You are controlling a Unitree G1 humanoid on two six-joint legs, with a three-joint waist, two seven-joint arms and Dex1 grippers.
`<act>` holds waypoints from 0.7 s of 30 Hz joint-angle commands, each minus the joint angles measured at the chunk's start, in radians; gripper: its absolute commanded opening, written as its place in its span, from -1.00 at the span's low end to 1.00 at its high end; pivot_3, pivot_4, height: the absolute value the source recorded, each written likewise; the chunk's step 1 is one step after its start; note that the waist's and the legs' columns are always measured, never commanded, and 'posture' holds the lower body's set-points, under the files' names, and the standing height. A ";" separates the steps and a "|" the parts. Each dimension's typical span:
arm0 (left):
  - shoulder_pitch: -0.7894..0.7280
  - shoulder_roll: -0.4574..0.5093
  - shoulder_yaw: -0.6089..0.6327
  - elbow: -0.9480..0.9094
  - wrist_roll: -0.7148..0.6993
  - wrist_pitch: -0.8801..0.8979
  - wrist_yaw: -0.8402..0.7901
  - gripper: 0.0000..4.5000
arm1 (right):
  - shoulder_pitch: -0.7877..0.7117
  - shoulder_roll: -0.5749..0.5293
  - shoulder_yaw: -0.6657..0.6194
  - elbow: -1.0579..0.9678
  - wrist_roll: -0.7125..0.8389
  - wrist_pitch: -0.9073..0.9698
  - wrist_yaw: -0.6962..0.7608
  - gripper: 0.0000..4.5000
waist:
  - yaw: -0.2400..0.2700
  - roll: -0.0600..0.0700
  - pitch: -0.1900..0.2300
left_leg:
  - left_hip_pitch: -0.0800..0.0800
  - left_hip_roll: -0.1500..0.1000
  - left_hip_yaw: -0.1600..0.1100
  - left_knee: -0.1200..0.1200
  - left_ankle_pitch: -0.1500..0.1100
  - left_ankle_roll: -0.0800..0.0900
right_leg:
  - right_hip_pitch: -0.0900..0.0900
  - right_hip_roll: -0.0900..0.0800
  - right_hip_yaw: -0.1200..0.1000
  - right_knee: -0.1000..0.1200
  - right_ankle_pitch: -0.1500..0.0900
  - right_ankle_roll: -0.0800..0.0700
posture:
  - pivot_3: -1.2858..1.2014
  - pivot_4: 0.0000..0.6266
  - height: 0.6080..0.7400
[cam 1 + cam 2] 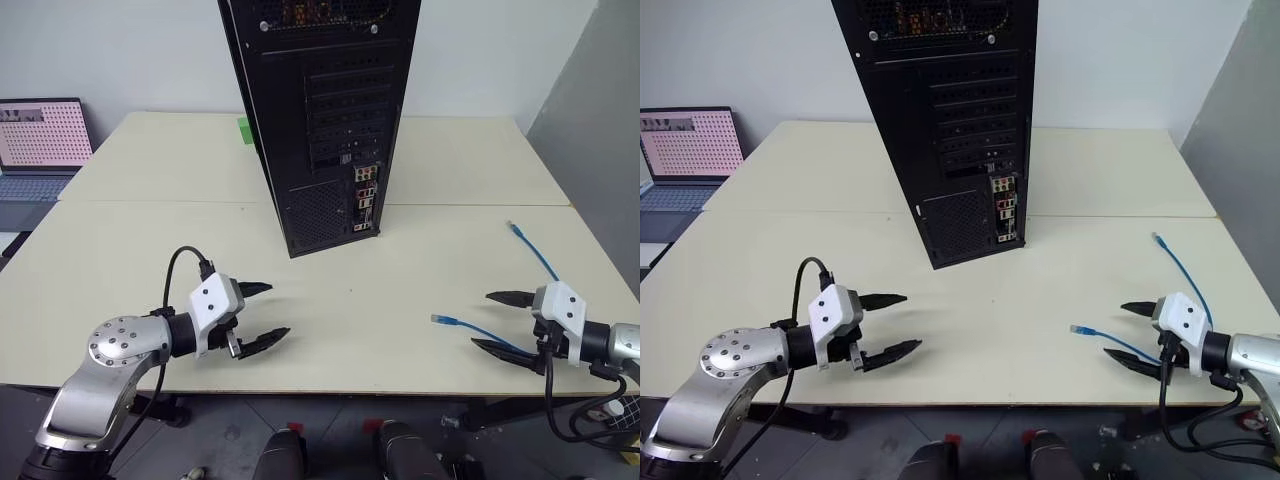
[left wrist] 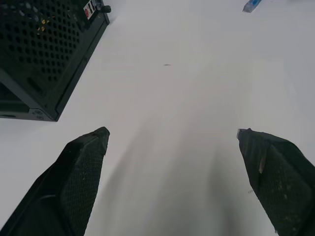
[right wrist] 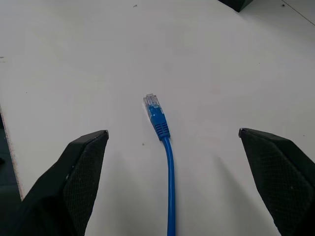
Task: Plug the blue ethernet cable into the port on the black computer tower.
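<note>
Pale table (image 1: 400, 300), laptop (image 1: 40, 150) beside black computer tower (image 1: 320, 120).

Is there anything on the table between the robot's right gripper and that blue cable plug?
Nothing: in the right wrist view the blue ethernet cable lies on bare table between the open right gripper fingers, untouched.

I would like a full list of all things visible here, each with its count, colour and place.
Table: one, cream, spans the scene.
Tower: one, black, upright at the table's middle, rear panel facing the robot.
Port strip: one, red, yellow and silver, low on the tower's rear.
Cable: one, blue, lying on the table's right side, one plug before the right gripper, the other farther back.
Laptop: one, open, beyond the table's left edge.
Green object: one, behind the tower, unclear.
Left gripper: black fingers, open, empty.
Right gripper: black fingers, open, straddling the cable.
</note>
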 commanded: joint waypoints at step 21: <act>-0.163 -0.014 -0.216 -0.014 0.051 -0.005 -0.049 0.98 | -0.060 0.023 0.069 -0.038 -0.045 0.120 -0.086 1.00 | 0.000 0.000 0.000 | 0.000 0.000 0.000 0.001 0.000 0.000 | 0.000 0.000 0.000 0.001 0.000 0.000 | 0.03 -0.52 1.00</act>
